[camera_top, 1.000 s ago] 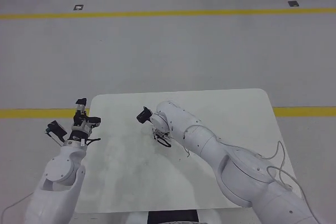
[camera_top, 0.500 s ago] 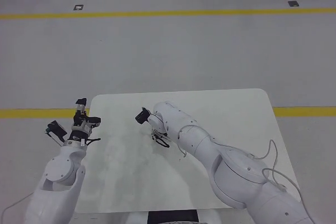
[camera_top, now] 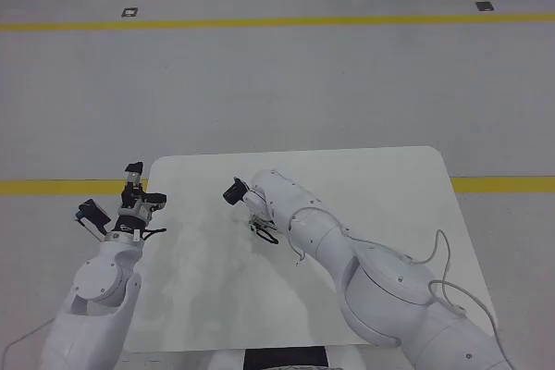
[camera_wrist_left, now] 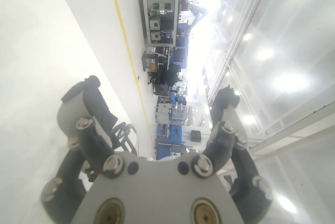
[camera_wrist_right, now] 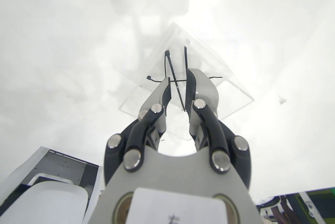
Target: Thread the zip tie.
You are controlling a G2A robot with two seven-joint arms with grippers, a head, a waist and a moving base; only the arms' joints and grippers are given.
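Thin zip ties, clear plate, right end effector parted, left end effector released

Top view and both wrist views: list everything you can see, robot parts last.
table: one, white, under both arms.
clear plate: one, transparent, square, flat on the table under the right tool.
zip ties: at least two, black, crossed on the clear plate; exact count unclear.
floor lines: two, yellow, on the grey floor, one beyond the table, one level with its far part.
floor markers: two, dark, small squares by the far line.
left tool: one, black and grey, open and holding nothing, at the table's left edge.
right tool: one, black and grey, open, low over the clear plate with a zip tie between its fingers.
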